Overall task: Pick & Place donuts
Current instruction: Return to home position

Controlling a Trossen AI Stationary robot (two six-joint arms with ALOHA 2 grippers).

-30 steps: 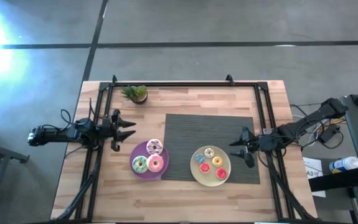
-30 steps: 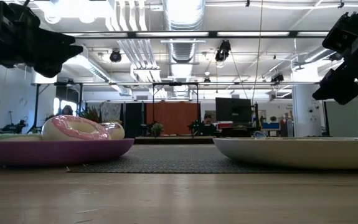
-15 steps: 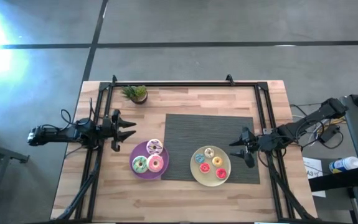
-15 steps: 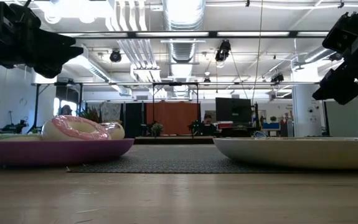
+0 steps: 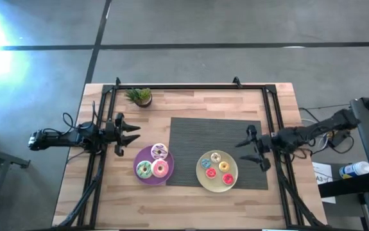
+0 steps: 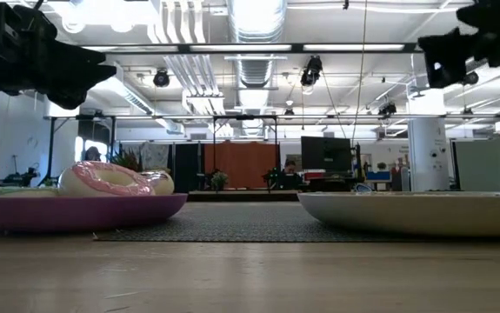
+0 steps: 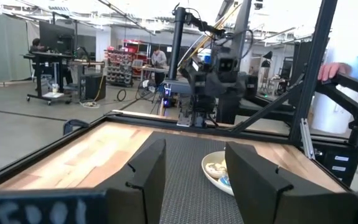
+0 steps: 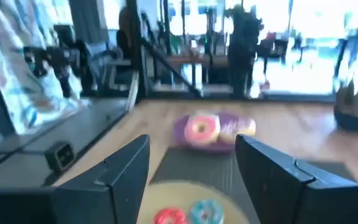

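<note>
Three larger donuts, green [image 5: 144, 169], pink [image 5: 160, 169] and a pale-topped one [image 5: 159, 151], lie on a purple plate [image 5: 139, 157]. Several smaller donuts, among them cream [image 5: 215, 157], blue [image 5: 205, 163], orange [image 5: 223, 167] and red [image 5: 211, 172], lie on a yellow plate [image 5: 201, 181]. My left gripper [image 5: 137, 133] hovers open above the table, left of the purple plate. My right gripper [image 5: 243, 151] hangs open in the air just right of the yellow plate. The right wrist view looks over the yellow plate [image 8: 166, 193] toward the pink donut [image 8: 202, 129].
A dark grey mat [image 5: 216, 131] lies under the yellow plate and under the purple plate's right edge. A small potted plant [image 5: 139, 96] stands at the far left. Black frame rails [image 5: 190, 86] run round the table. A person's hand [image 7: 334, 68] rests on the frame beyond the right side.
My right gripper has risen higher above the table beside the yellow plate and swung a little. The left arm, the plates and the donuts have kept still.
</note>
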